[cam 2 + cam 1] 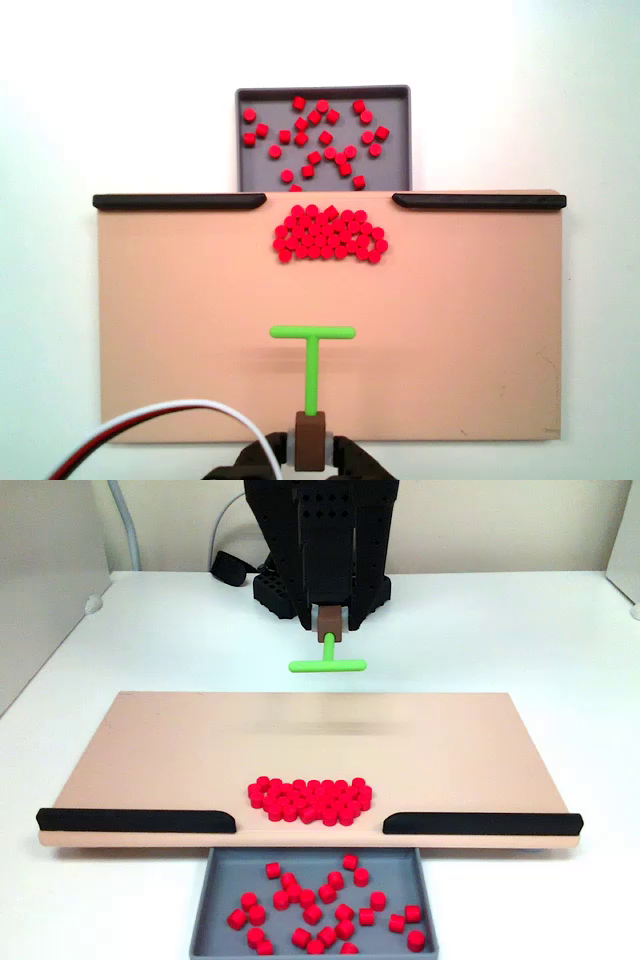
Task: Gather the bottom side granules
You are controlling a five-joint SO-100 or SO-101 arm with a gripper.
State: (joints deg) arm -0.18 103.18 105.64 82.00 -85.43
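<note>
The gripper (312,448) clamps the brown block of the green stick (312,352) above the board (180,330), whose gap-side edge holds the packed granules (331,233).

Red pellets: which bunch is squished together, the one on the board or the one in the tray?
The granules on the board are packed tight. The pellets in the grey tray lie scattered apart.

The black arm (320,540) stands upright at the far end in a fixed view, its gripper (328,630) pointing down and forward — jaws closed on the brown block of the green T-shaped stick (312,360) — while in another fixed view the gripper (311,452) enters from the bottom edge.
</note>
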